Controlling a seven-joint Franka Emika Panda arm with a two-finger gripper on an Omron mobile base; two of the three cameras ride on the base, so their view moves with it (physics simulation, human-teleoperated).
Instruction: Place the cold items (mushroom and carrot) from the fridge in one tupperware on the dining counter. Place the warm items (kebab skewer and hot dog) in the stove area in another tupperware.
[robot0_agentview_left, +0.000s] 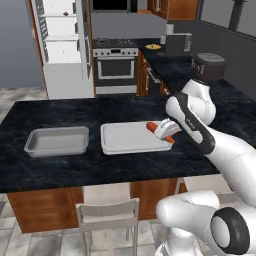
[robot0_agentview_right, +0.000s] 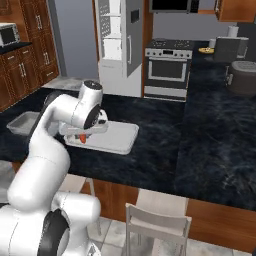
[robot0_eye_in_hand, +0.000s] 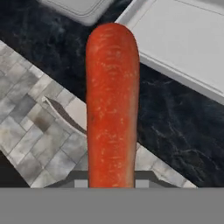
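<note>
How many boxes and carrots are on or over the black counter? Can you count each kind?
Tupperware boxes: 2, one nearer the fridge and one under the arm
Carrots: 1, held in the end effector, carrot
Total: 3

Even, soft rendered light, faint shadows, no glare, coarse slightly blurry detail, source perhaps overhead

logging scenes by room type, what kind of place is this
A home kitchen, rendered in simulation. A stove with an oven stands beside a tall open fridge, wooden cabinets line the wall, and a black stone dining counter has chairs tucked under it.
</note>
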